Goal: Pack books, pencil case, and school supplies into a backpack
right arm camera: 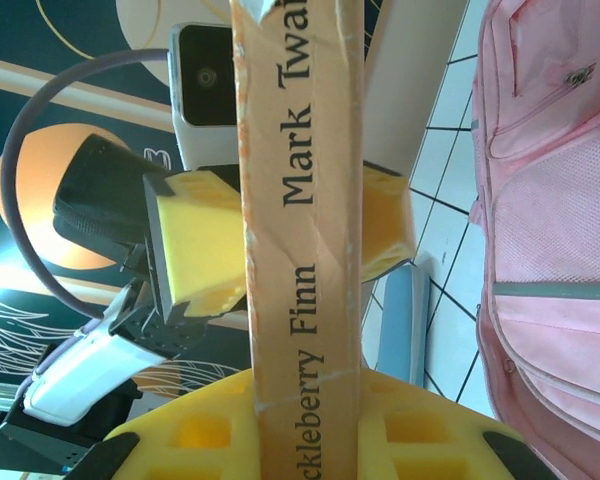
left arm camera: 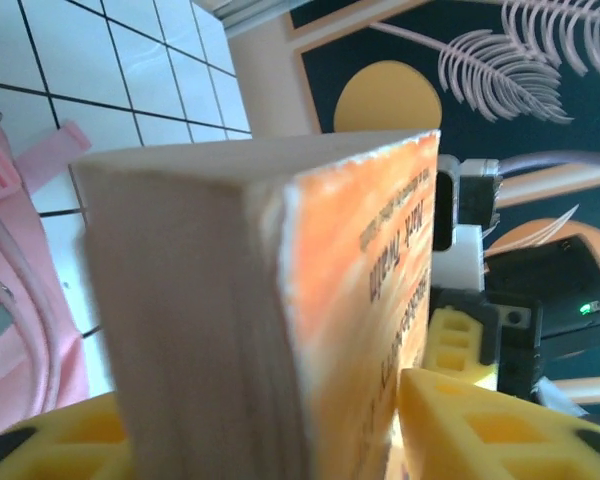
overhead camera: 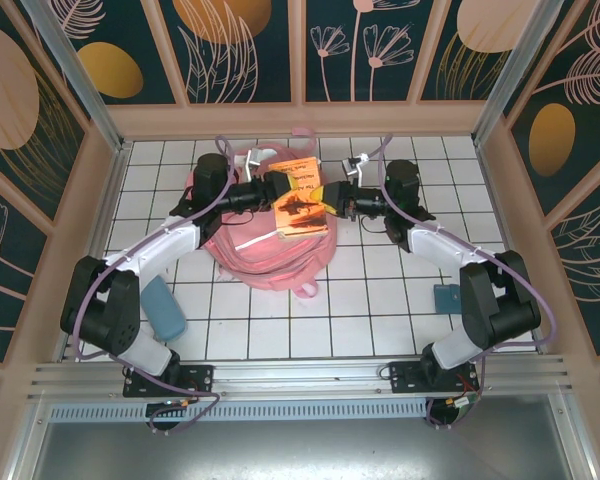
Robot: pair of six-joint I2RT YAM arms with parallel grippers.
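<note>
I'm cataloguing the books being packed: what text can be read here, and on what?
"Mark Twai", end cut off: spine of the orange book.
"ckleberry Finn", start cut off: same spine.
Cover lettering: "Mark Twain", upside down, in the left wrist view; too small to read from above.

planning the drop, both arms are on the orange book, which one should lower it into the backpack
Left, probably: the left fingers are closing on both covers of the orange book from over the backpack, while the right fingers hold it from the backpack's right edge.
</note>
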